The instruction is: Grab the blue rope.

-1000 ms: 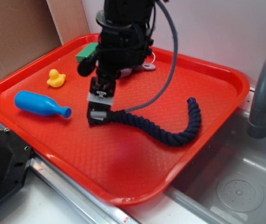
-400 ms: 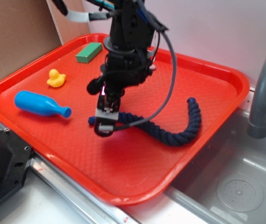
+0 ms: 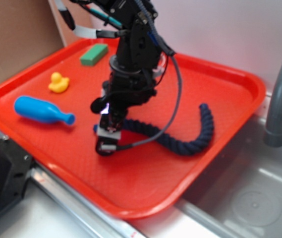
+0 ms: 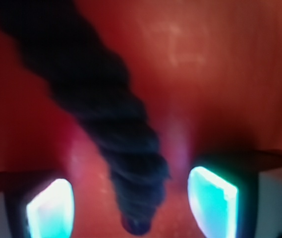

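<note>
While the pincer (image 4: 131, 201) stands spread, the blue rope (image 4: 106, 114) end lies between its fingers (image 4: 212, 193), untouched.

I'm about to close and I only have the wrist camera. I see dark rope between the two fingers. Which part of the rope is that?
Observer: Its bound end. From the gripper, the rest of the blue rope snakes across the red tray toward the sink side.
Operator: Anything near the gripper that I could hit?
Observer: A blue bowling pin lies on the opposite side from the rope, clearly apart.
Operator: Anything else on the tray?
Observer: A yellow duck and a green block, both farther back.
</note>
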Motion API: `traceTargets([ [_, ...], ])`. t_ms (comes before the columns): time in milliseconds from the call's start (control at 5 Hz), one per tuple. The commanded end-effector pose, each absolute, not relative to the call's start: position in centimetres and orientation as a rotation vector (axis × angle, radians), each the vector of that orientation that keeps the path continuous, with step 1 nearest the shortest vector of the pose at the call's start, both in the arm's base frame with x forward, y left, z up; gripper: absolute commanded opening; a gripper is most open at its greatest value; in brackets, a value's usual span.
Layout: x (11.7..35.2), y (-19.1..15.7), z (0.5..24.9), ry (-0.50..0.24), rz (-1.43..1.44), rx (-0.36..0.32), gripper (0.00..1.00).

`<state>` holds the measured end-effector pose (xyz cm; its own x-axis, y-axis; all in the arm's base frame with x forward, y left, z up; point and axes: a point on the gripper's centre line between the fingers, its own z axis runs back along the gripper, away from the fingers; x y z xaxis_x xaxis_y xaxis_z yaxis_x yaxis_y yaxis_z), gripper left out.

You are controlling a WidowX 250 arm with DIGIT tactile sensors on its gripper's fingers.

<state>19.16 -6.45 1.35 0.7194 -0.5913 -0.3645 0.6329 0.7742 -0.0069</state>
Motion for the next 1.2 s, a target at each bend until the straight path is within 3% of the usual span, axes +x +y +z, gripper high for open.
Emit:
traceTargets([
  [0,18.1,-5.8,1.1,0.309,-0.632,0.118,0.0],
  [200,18.2,-6.2,1.6,0.283,-0.603,0.119,0.0],
  [400,18.3,-6.6,3.9,0.248,-0.438,0.104,0.0],
  [600,18.4,-8.0,8.8,0.156,-0.284,0.117,0.0],
  [800,17.6,-9.2,13.7,-0.016,-0.067,0.083,0.0],
  [1000,16.5,-8.9,18.6,-0.136,0.05,-0.003,0.0],
])
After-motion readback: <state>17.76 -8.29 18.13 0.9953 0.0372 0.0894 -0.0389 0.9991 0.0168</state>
